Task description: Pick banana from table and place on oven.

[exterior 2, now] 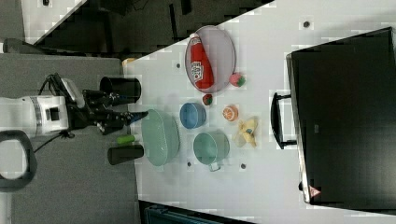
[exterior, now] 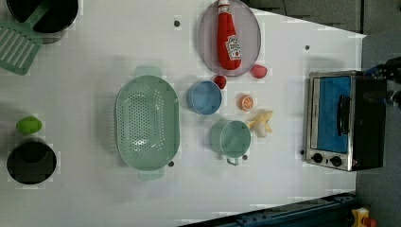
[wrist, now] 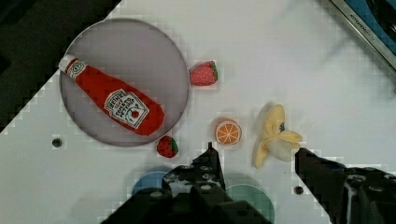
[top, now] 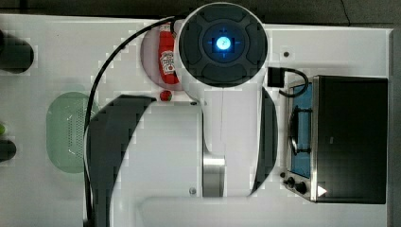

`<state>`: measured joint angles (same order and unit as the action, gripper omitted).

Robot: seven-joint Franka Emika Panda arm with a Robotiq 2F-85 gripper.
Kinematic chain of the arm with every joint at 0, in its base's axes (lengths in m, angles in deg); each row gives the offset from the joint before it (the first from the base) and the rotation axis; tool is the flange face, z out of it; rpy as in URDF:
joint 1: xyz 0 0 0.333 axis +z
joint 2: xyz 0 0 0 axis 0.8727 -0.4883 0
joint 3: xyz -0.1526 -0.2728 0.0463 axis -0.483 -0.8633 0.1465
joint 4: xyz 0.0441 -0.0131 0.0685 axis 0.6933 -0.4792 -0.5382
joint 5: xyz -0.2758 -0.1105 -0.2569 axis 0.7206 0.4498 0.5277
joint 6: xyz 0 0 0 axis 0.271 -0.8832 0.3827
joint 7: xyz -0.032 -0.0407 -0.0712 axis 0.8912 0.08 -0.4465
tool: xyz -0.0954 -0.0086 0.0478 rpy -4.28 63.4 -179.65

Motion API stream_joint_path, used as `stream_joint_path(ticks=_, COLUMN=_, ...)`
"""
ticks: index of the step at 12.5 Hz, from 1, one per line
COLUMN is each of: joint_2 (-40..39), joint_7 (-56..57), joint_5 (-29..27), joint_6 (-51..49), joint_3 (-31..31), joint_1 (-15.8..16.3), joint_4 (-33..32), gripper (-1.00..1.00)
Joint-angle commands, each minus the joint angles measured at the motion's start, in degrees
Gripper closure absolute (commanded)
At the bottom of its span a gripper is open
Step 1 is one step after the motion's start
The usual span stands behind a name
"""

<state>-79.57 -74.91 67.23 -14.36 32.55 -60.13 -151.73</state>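
The pale-yellow banana [wrist: 275, 135] lies on the white table [wrist: 303, 70], beside the orange slice [wrist: 228, 131]; it also shows in the left view [exterior: 261, 123] and the right view [exterior 2: 247, 131]. My gripper [wrist: 254, 150] is open and hangs well above the table, nothing between its fingers [wrist: 208, 163]. In the wrist view the banana appears just past the gap between the fingertips. The right view has the gripper [exterior 2: 135, 115] at its left, high off the table. The oven [exterior: 343, 120], with black top [top: 352, 137] and blue glass door, stands closed beyond the banana.
A grey plate [exterior: 208, 28] carries a ketchup bottle [exterior: 229, 38]. Two strawberries [exterior: 220, 81] [exterior: 258, 71], a blue cup [exterior: 204, 97], a green cup [exterior: 230, 138] and a green colander [exterior: 147, 122] sit near the banana. Black pots [exterior: 30, 161] stand at the left view's left.
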Motion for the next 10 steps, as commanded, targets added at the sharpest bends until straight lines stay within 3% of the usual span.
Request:
stream_joint_path(ticks=1, joint_2=25.2, joint_7=-3.2, joint_5=-0.1, joint_6=-7.1, joint_3=-0.1, joint_1=-2.3, joint_4=-18.8, gripper=-0.58)
stream_joint_path(ticks=3, joint_2=25.2, joint_7=-3.2, joint_5=-0.1, joint_6=-7.1, joint_3=-0.1, joint_1=-2.3, joint_4=-18.8, gripper=-0.99)
stream_joint_path(ticks=6, joint_2=24.4, joint_7=-3.2, joint_5=-0.1, joint_6=-6.3, joint_3=-0.1, joint_1=-2.3, joint_4=-19.3, gripper=-1.0)
stream_joint_path(ticks=10, joint_2=19.9, joint_7=-3.2, joint_5=-0.1, joint_6=1.9, joint_3=-0.1, joint_1=-2.3, joint_4=-22.4, gripper=-1.0)
